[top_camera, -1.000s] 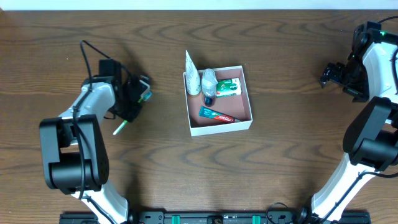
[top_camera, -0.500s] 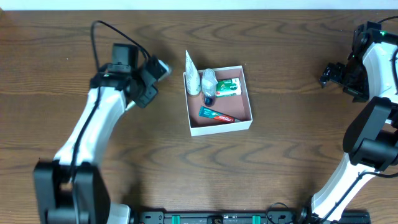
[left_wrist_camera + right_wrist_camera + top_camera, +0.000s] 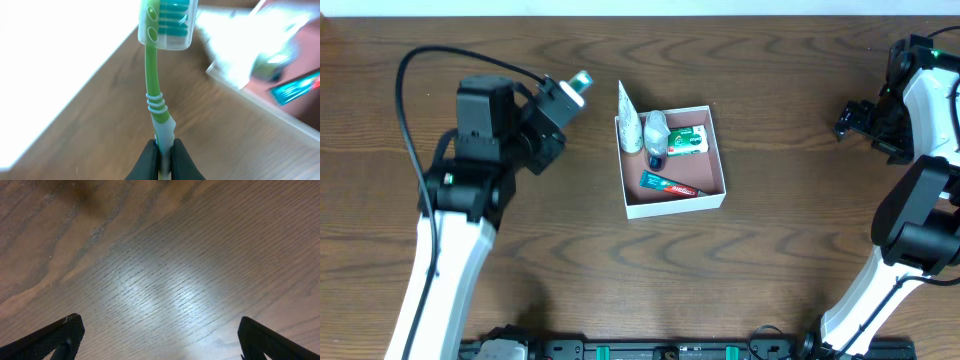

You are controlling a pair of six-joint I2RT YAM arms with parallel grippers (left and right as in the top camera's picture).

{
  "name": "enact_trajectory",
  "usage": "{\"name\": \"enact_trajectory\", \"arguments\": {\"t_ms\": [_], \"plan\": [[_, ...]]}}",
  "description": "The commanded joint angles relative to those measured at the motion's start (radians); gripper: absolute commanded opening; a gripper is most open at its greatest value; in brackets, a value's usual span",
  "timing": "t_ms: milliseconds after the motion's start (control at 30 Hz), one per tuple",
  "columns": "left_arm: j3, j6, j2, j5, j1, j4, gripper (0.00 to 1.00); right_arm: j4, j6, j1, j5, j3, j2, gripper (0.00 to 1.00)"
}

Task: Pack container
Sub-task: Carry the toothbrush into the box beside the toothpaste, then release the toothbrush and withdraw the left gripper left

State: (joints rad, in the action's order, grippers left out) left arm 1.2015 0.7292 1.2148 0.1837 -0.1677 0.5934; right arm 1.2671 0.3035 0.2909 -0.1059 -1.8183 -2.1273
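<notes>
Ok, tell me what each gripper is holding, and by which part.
The left gripper is shut on the green toothbrush, pinching the middle of its handle, bristle head pointing away. The right gripper is open and holds nothing.

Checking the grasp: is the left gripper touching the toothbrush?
Touching. The left wrist view shows the left gripper shut on the toothbrush handle, with no gap.

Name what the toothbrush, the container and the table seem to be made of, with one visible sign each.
Toothbrush: plastic; glossy translucent green handle with moulded ribs, clear cap over the head.
Container: probably cardboard; thin matte white walls, dull pinkish-brown inside.
Table: wood or wood-look laminate; brown grain lines, slight sheen under the light.
</notes>
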Motion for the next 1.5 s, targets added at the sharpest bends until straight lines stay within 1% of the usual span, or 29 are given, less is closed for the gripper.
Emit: {"name": "enact_trajectory", "arguments": {"t_ms": [0,133,233,333,467,567,700,767,867,1133,1167,1267,1300,1367,1467], "plan": [[0.018,-0.009,-0.063,0.052,-0.07,-0.004,0.06,0.001,0.011,0.003,-0.01,-0.003,0.0,0.99],[0.018,-0.009,-0.079,0.052,-0.159,-0.004,0.06,0.001,0.011,0.003,-0.01,-0.003,0.0,0.99],[0.013,-0.001,-0.055,0.052,-0.23,-0.004,0.06,0.001,0.01,0.003,-0.01,-0.003,0.0,0.99],[0.013,0.01,-0.003,0.052,-0.289,-0.004,0.06,0.001,0.011,0.003,-0.01,-0.003,0.0,0.99],[0.013,0.066,0.081,0.046,-0.357,-0.004,0.06,0.001,0.01,0.003,-0.01,-0.003,0.0,0.99],[0.013,0.124,0.151,-0.002,-0.408,-0.004,0.06,0.001,0.011,0.003,-0.01,-0.003,0.0,0.99],[0.013,0.185,0.241,-0.138,-0.472,-0.005,0.06,0.001,0.011,0.003,-0.01,-0.003,0.0,0.99],[0.013,0.214,0.275,-0.175,-0.493,-0.005,0.06,0.001,0.011,0.003,-0.01,-0.003,0.0,0.99],[0.013,0.251,0.321,-0.179,-0.516,-0.008,0.06,0.001,0.011,0.003,-0.01,-0.003,0.0,0.99],[0.013,0.251,0.383,-0.182,-0.53,-0.056,0.06,0.001,0.011,0.003,-0.01,-0.003,0.0,0.99],[0.013,0.251,0.383,-0.182,-0.53,-0.058,0.08,0.001,0.01,0.003,-0.01,-0.003,0.0,0.99],[0.013,0.251,0.383,-0.182,-0.53,-0.064,0.17,0.001,0.011,0.003,-0.01,-0.003,0.0,0.99],[0.013,0.251,0.383,-0.182,-0.53,-0.065,0.23,0.001,0.011,0.003,-0.01,-0.003,0.0,0.99],[0.013,0.251,0.383,-0.182,-0.53,-0.065,0.3,0.001,0.011,0.003,-0.01,-0.003,0.0,0.99],[0.013,0.25,0.383,-0.182,-0.53,-0.065,0.35,0.001,0.011,0.003,-0.01,-0.003,0.0,0.99]]}}
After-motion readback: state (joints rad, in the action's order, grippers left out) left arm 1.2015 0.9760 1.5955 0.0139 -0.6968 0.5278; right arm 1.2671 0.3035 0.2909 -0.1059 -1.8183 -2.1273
